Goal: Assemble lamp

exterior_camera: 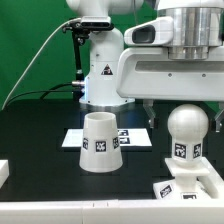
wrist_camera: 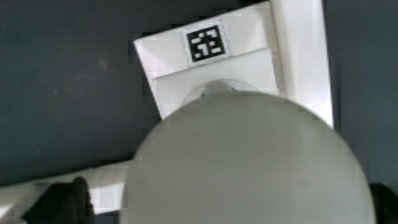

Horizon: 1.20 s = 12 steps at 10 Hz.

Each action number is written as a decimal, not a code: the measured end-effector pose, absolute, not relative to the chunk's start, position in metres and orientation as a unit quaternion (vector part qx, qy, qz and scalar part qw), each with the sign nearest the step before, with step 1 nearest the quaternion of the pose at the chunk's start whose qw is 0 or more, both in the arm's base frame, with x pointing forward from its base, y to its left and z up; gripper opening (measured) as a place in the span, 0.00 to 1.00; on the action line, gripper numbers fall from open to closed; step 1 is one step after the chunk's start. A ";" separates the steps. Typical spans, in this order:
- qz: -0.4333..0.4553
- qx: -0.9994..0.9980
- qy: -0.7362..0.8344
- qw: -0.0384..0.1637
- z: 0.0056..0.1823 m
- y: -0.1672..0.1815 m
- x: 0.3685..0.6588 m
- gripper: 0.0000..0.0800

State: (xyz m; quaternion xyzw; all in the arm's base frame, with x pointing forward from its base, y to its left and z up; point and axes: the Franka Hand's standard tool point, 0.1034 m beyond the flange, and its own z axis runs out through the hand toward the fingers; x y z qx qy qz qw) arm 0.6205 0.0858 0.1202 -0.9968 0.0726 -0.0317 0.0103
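The ball-headed bulb (exterior_camera: 186,130) stands upright on the squarish base block (exterior_camera: 192,186) at the exterior view's right. My gripper (exterior_camera: 185,112) is open right above the bulb's ball. One dark finger (exterior_camera: 149,112) hangs to the ball's left with a gap; the other is cut off by the frame edge. In the wrist view the bulb (wrist_camera: 240,160) fills the middle between my gripper's (wrist_camera: 217,205) dark fingers (wrist_camera: 54,202), which stand apart from it. The tagged base (wrist_camera: 231,55) shows behind the bulb. The cone shade (exterior_camera: 100,142) stands alone to the exterior view's left of the bulb.
The marker board (exterior_camera: 132,137) lies flat behind the shade. The big white robot pedestal (exterior_camera: 100,75) stands at the back. A small white object (exterior_camera: 3,172) sits at the exterior view's left edge. The table top is black.
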 end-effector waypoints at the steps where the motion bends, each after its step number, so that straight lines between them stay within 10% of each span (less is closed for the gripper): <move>1: -0.029 -0.998 0.049 0.019 0.122 0.086 0.622 0.87; 12: -0.022 -0.975 -0.222 -0.002 0.115 0.102 0.616 0.87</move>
